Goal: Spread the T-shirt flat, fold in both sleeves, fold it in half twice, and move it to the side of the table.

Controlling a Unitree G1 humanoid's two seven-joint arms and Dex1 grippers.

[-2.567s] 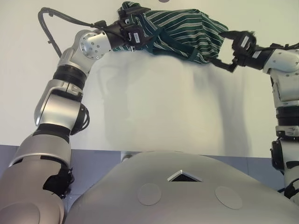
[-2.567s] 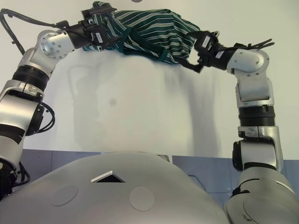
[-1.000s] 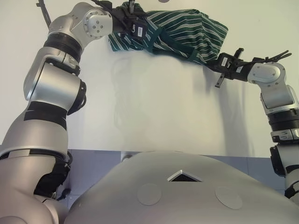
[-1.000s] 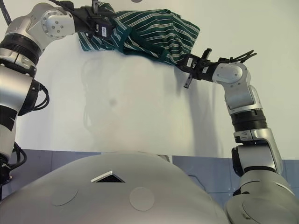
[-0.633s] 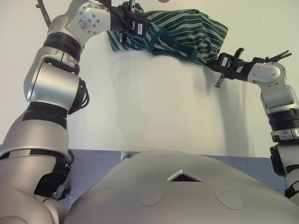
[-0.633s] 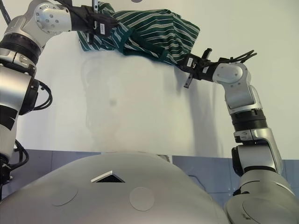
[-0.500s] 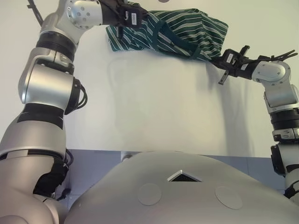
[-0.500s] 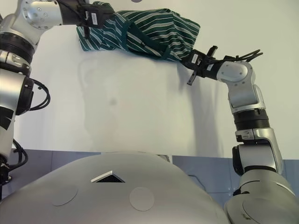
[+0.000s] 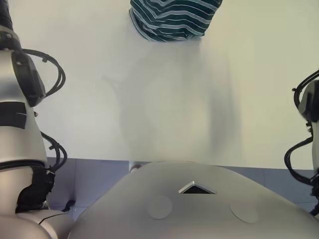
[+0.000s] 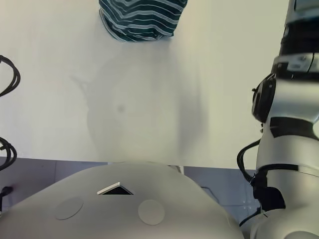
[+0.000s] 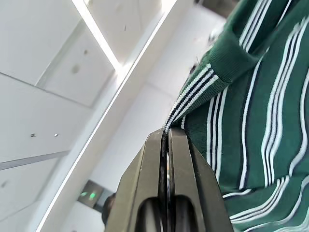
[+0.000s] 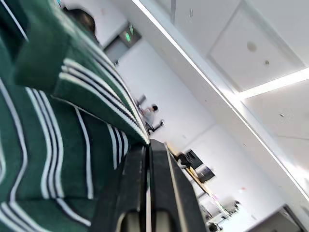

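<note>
Fabric is pinched in both my grippers: my left gripper (image 11: 168,133) is clamped tight on a striped edge of the T-shirt (image 9: 172,20), and my right gripper (image 12: 147,142) on another striped edge. The green shirt hangs bunched over the far middle of the white table (image 9: 164,109).

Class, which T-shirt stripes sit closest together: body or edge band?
The edge band, pinched by the left gripper: narrow dark-and-white lines crowd together; the T-shirt body's white stripes spread wide.
</note>
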